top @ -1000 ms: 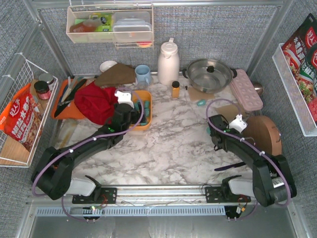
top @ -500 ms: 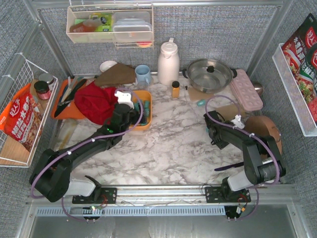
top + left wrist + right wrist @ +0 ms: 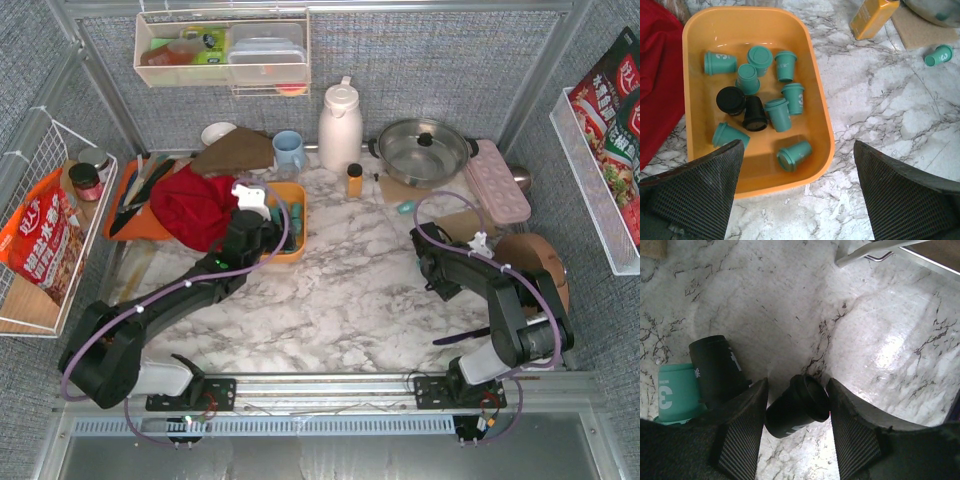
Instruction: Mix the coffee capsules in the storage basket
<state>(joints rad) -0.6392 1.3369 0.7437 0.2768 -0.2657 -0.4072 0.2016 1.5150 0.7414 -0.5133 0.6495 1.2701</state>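
Observation:
The orange-yellow storage basket (image 3: 704,35) holds several teal coffee capsules (image 3: 792,98) and two black ones (image 3: 731,100). My left gripper (image 3: 797,195) is open and empty, with its jaws wide apart over the basket's near rim; in the top view it (image 3: 268,222) covers part of the basket (image 3: 294,218). My right gripper (image 3: 797,415) is low over the marble with its fingers against a black capsule (image 3: 796,406) that lies tilted on its side. Another black capsule (image 3: 717,369) and a teal one (image 3: 676,392) lie just left of it. A lone teal capsule (image 3: 406,207) lies near the pot.
A red cloth (image 3: 195,205) lies left of the basket on an orange cutting board (image 3: 122,218). An amber bottle (image 3: 354,180), a white thermos (image 3: 340,125), a blue mug (image 3: 288,150), a steel pot (image 3: 422,150) and a pink egg tray (image 3: 497,180) line the back. A round wooden piece (image 3: 538,270) is right of the right arm.
The right arm has raised its elbow and moved its gripper a little left and back, down around the black capsule. The left arm has barely moved.

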